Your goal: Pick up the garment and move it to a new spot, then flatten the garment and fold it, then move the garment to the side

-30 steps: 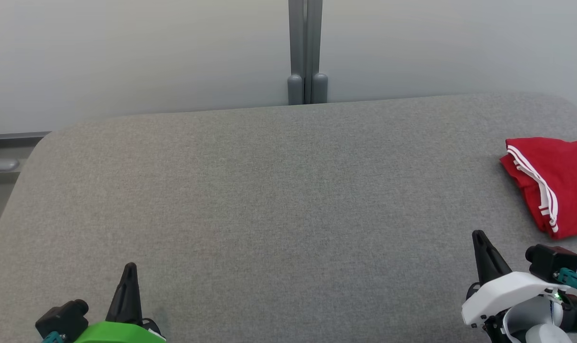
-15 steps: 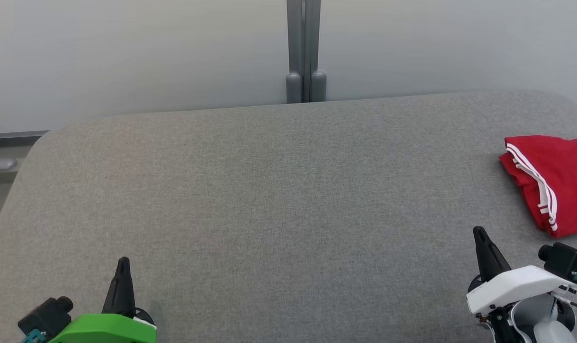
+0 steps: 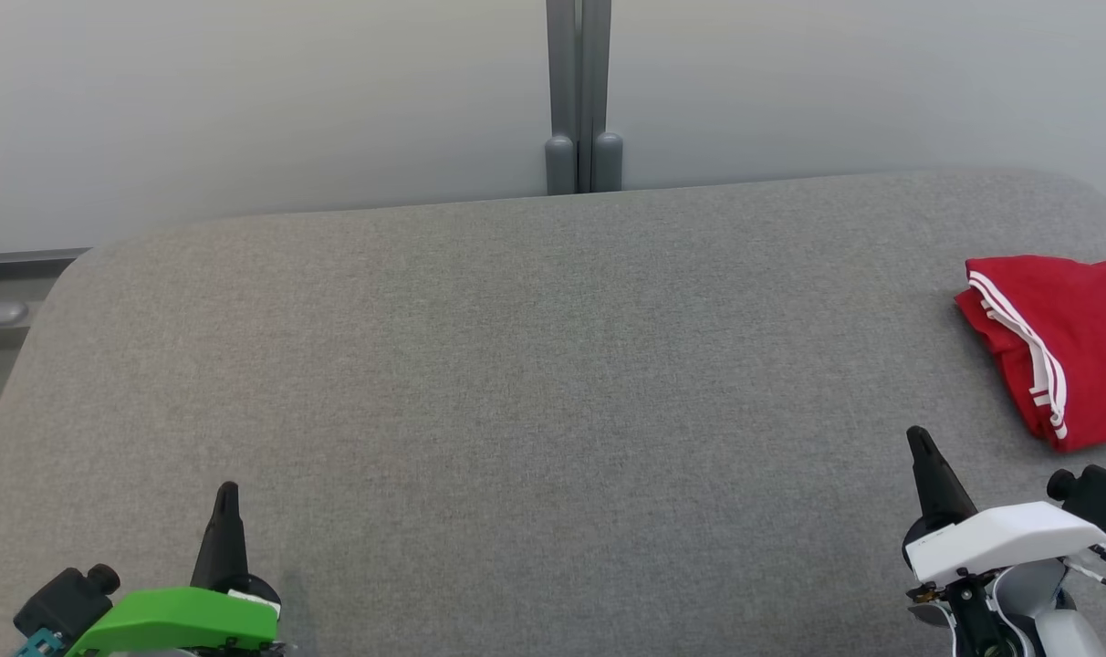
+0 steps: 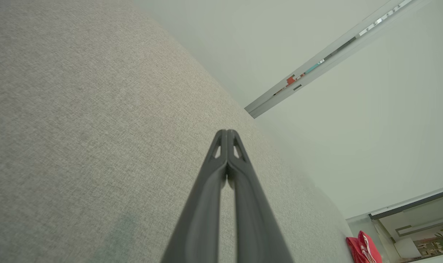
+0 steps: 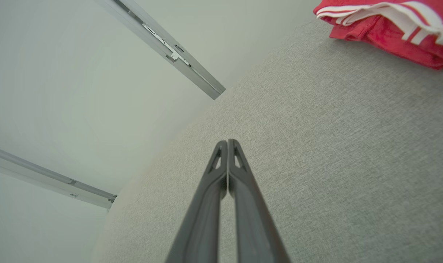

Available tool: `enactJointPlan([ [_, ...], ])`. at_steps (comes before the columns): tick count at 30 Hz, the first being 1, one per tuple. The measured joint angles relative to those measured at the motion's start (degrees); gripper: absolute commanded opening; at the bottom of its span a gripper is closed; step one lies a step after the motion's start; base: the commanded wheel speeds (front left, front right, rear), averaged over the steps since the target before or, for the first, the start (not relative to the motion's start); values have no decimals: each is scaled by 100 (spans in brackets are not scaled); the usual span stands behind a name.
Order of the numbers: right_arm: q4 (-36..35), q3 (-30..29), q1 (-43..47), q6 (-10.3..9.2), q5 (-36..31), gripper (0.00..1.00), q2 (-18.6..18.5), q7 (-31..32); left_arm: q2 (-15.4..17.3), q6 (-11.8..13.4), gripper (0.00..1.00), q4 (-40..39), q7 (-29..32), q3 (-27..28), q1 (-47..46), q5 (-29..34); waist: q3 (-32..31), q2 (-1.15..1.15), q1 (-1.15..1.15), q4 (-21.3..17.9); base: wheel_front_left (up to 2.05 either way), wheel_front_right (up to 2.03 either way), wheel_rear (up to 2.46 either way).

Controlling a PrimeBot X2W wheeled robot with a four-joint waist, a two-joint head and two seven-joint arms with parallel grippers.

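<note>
Right claw pinched closed, empty; folded red garment lies near, ahead-right of it, far from my left claw

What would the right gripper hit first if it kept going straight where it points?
Probably nothing soon: the right gripper points across the grey padded tabletop toward the pale wall; the red garment lies aside.

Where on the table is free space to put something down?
The middle and left of the table are bare, from the post at the far edge to the left gripper and right gripper. Only the right edge is crowded, by the folded garment.
</note>
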Motion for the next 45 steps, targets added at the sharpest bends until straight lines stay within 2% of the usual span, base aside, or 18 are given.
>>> enactJointPlan([
  [20,76,-51,-135,-1,1424,0,21,136,-38,0,0,-85,347,152,-163,-1173,43,0,0,-32,0,0,0],
  [45,136,-110,-270,-5,2855,0,43,282,-98,0,0,-157,690,298,-313,-2354,96,0,0,-71,0,0,0],
])
